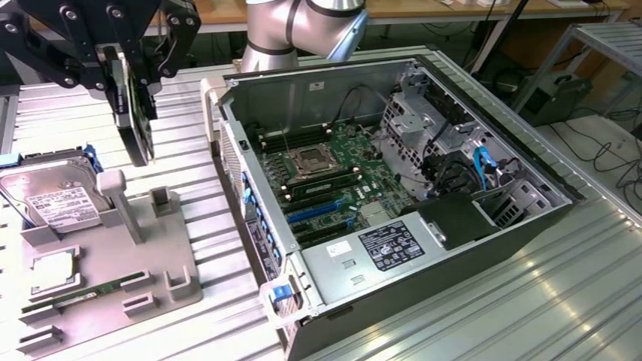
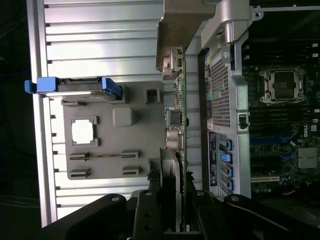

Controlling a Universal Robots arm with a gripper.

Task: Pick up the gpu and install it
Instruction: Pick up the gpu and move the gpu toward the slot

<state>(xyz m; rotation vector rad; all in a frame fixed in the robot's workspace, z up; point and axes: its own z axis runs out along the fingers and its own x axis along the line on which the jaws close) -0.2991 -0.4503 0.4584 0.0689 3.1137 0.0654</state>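
Pincer clamps the thin flat black gpu edge-on above the ribbed metal table.

The exterior view looks obliquely down, the wrist view straight down from closer; both show the open grey metal computer case and the flat grey plastic holder.

free: air round hanging gpu | block: case wall beside | open: case interior from above
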